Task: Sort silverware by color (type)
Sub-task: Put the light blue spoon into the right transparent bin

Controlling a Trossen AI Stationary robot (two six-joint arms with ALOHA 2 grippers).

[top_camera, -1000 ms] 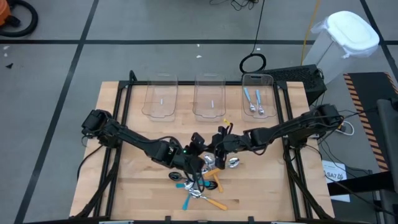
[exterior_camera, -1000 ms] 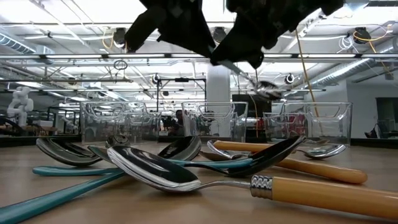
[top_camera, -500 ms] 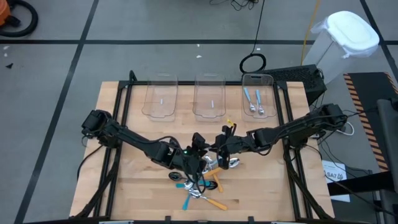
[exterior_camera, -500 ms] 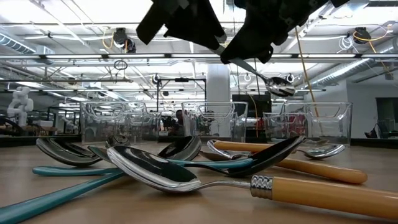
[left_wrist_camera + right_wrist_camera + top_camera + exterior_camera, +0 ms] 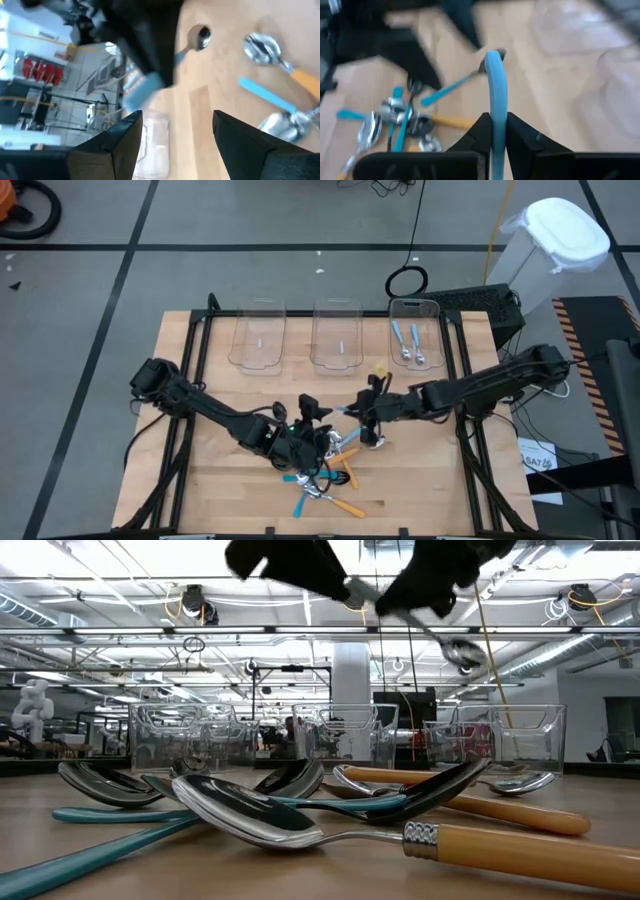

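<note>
right pincer (image 5: 495,131) clamping blue-handled spoon (image 5: 495,87) — aloft

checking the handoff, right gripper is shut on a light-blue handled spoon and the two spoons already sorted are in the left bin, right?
Not quite. The two sorted spoons lie in the right bin, not the left one, as the high view shows. The rest holds: the right gripper is shut on a light-blue handled spoon.

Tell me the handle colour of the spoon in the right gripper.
Light blue; the spoon shows best in the right wrist view, clamped in the right gripper.
</note>
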